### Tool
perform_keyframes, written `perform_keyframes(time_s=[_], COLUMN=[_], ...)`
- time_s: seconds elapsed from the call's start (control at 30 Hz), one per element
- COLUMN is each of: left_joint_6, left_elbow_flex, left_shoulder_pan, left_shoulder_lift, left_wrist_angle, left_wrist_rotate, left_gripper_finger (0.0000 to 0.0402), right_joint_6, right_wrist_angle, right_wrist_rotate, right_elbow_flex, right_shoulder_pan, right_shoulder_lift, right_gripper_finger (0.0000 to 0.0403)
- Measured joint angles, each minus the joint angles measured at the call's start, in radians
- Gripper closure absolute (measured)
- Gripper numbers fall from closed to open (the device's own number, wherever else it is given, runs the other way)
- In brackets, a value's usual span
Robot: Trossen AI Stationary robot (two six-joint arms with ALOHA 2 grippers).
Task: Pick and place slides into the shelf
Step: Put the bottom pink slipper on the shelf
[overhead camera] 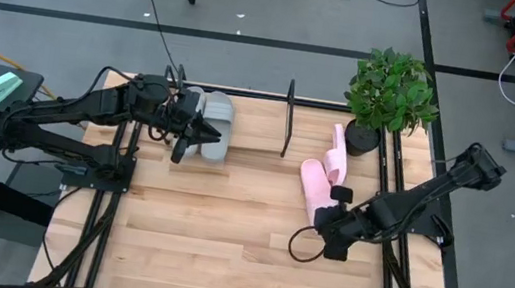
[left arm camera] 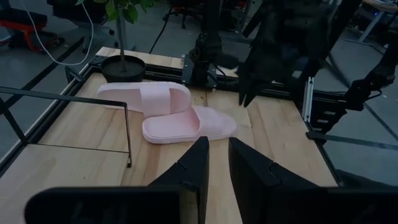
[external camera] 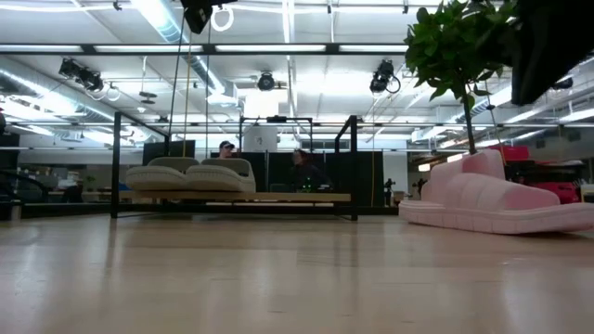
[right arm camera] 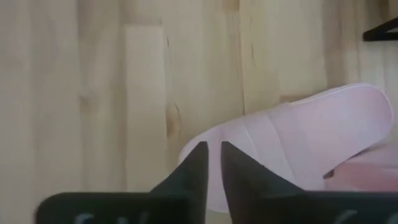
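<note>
Grey slides: pair side by side inside the shelf at its left end, rounded foam, wide straps. Pink slides: on the tabletop right of the shelf, by the potted plant, overlapping each other, pale and ridged. Left gripper over the grey pair, arm reaching in from the left, fingers nearly together, empty. Right gripper raised over the near pink slide's end, fingers close-set, nothing between them.
</note>
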Motion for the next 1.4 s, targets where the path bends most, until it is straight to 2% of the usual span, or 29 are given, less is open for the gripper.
perform_keyframes(time_s=[0.43,0.6,0.77,1.0,1.17,1.27,1.4], left_joint_6=[0.015,0.019,0.019,0.020,0.020,0.021,0.020], left_elbow_flex=[0.000,0.000,0.000,0.000,0.000,0.000,0.000], left_shoulder_pan=[0.000,0.000,0.000,0.000,0.000,0.000,0.000], left_shoulder_lift=[0.000,0.000,0.000,0.000,0.000,0.000,0.000], left_wrist_angle=[-0.002,-0.010,-0.016,-0.031,-0.031,-0.030,-0.030], left_wrist_rotate=[0.000,0.000,0.000,0.000,0.000,0.000,0.000], left_gripper_finger=[0.0337,0.0338,0.0331,0.0333,0.0339,0.0338,0.0332], right_joint_6=[-0.173,-0.188,-0.195,-0.184,-0.104,-0.033,-0.038], right_wrist_angle=[0.028,0.013,-0.046,-0.065,-0.061,-0.057,-0.054], right_wrist_rotate=[0.009,0.020,0.098,0.203,0.217,0.211,0.167], right_elbow_flex=[-0.046,-0.046,-0.046,-0.046,-0.046,-0.046,-0.046], right_shoulder_pan=[-0.041,-0.038,-0.037,-0.038,-0.046,-0.056,-0.065], right_shoulder_lift=[0.164,0.242,0.298,0.312,0.312,0.312,0.312], right_gripper_finger=[0.0188,0.0153,0.0145,0.0158,0.0186,0.0241,0.0363])
